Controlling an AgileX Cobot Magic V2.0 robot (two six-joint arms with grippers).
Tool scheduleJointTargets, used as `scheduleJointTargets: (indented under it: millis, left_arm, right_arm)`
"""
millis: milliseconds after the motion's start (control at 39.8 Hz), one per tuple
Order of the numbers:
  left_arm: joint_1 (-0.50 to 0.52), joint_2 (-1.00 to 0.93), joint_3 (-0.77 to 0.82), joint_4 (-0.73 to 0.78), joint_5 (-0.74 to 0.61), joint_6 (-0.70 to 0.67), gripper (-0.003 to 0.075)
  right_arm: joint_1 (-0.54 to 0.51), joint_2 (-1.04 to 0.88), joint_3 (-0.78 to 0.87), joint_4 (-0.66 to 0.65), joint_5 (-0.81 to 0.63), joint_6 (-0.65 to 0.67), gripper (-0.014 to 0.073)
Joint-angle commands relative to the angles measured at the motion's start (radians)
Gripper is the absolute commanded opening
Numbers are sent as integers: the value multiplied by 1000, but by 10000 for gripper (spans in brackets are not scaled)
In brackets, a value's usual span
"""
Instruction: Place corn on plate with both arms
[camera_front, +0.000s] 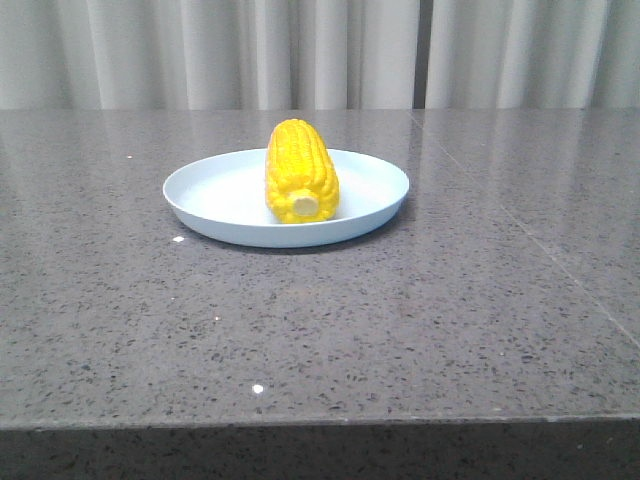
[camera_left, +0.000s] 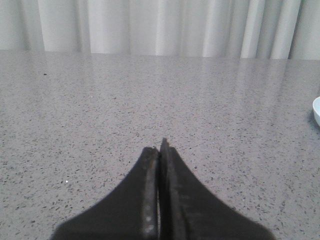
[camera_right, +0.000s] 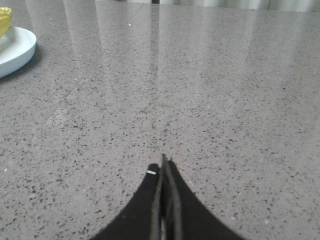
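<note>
1. Corn (camera_front: 300, 170) lies on the plate (camera_front: 200, 195), near its middle, stub end toward the camera; the placing looks done.
2. Left gripper (camera_left: 160, 150): jaws pressed together, holding nothing, over bare desk (camera_front: 400, 330) left of the plate.
3. Right gripper (camera_right: 164, 167): jaws likewise closed and empty, right of the plate; both likely parked clear.

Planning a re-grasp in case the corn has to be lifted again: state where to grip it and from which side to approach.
Grip the corn across its thick middle, coming down from above. It lies on its side in the plate, stub end toward the camera, so its rounded flanks face left and right with room for fingers. The plate's low rim would likely hinder a level approach.
</note>
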Motion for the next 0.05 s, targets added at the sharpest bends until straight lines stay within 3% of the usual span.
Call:
scheduleJointTargets:
  millis: [0, 25]
  left_arm:
    - [1, -23, 6, -8, -86, 2, -20]
    - [1, -23, 6, -8, -86, 2, -20]
  right_arm:
    - [-5, -17, -5, 4, -75, -12, -61]
    - [-5, -17, -5, 4, -75, -12, -61]
